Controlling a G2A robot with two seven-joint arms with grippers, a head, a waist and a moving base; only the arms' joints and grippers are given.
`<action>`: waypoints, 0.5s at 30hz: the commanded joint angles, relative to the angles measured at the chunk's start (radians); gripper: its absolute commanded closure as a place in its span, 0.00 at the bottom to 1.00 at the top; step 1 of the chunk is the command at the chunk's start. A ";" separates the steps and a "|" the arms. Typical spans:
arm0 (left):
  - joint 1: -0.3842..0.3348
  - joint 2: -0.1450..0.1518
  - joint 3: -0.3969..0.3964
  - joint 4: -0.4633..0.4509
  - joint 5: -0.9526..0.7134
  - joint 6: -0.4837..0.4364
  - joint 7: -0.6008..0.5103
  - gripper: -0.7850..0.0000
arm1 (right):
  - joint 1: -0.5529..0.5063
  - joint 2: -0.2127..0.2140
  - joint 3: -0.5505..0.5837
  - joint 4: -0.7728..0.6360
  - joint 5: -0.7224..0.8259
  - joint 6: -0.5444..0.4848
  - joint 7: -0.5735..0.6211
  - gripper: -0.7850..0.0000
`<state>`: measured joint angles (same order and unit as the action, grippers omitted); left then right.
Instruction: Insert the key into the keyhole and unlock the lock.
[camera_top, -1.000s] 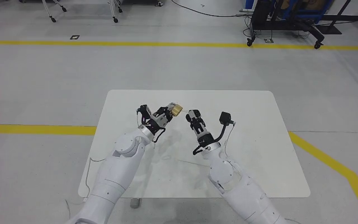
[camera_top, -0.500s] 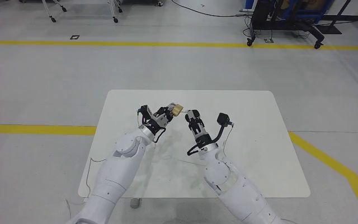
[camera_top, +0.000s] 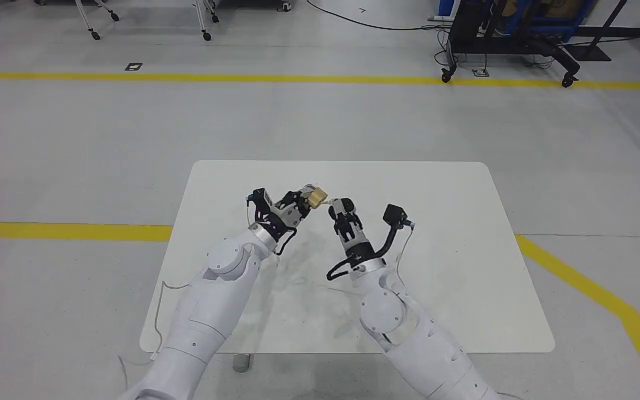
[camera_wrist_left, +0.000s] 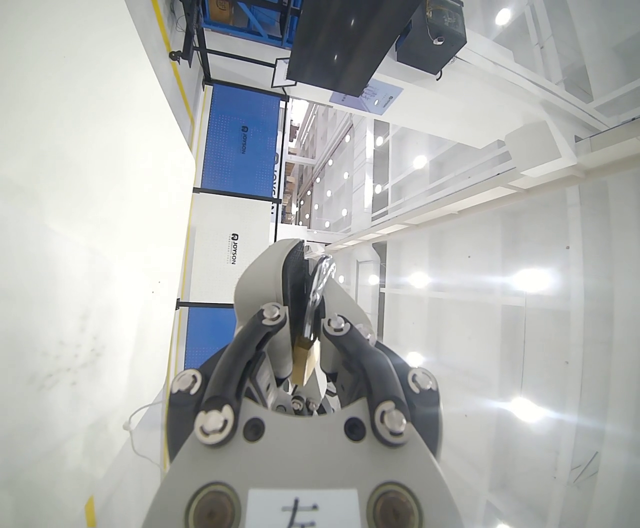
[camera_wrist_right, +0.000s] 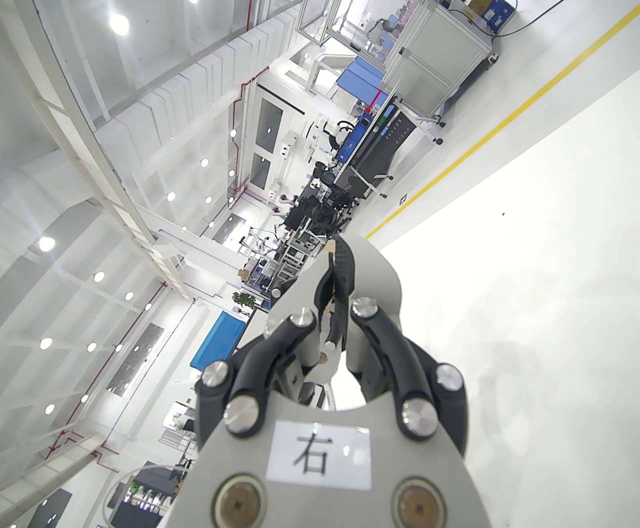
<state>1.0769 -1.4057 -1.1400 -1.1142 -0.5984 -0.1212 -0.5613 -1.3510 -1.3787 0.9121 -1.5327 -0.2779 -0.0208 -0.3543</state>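
Left fingers are closing tight on the lock. The silver shackle is sitting pinched between the two dark pads, and the brass body is hanging just below it in the left wrist view. No gap is showing between pad and metal.

From the top, that brass body is poking out past the tips, on the side facing the other arm.

Over to the right fingers: they are squeezing shut on the key. It is being held edge-on, a thin strip between the pads, with its end peeking just beyond the fingertips. How it is turned toward the keyhole is too small to tell.

Moving outward, the two sets of fingers are hanging close together above the white worktop, over its middle and a little toward the far edge. They are angling in toward each other. The key end of the right fingers is sitting just beside the lock. Whether key and lock are touching is not clear from the top. Neither thing is resting on the worktop.

Beyond that, a yellow line is running across the grey floor behind the worktop.
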 joint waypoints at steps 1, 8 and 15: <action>0.000 0.000 0.000 0.000 -0.001 0.001 -0.001 1.00 | -0.001 -0.003 -0.001 0.001 -0.006 0.002 0.000 1.00; 0.000 -0.002 -0.001 0.002 -0.001 0.002 0.000 1.00 | -0.014 -0.010 0.002 -0.006 -0.027 0.002 0.011 1.00; 0.000 -0.003 -0.002 0.002 0.001 0.001 0.006 1.00 | -0.027 -0.016 0.006 -0.001 -0.029 -0.005 0.038 1.00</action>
<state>1.0771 -1.4083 -1.1421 -1.1117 -0.5972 -0.1208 -0.5565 -1.3771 -1.3936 0.9174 -1.5349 -0.3079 -0.0265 -0.3179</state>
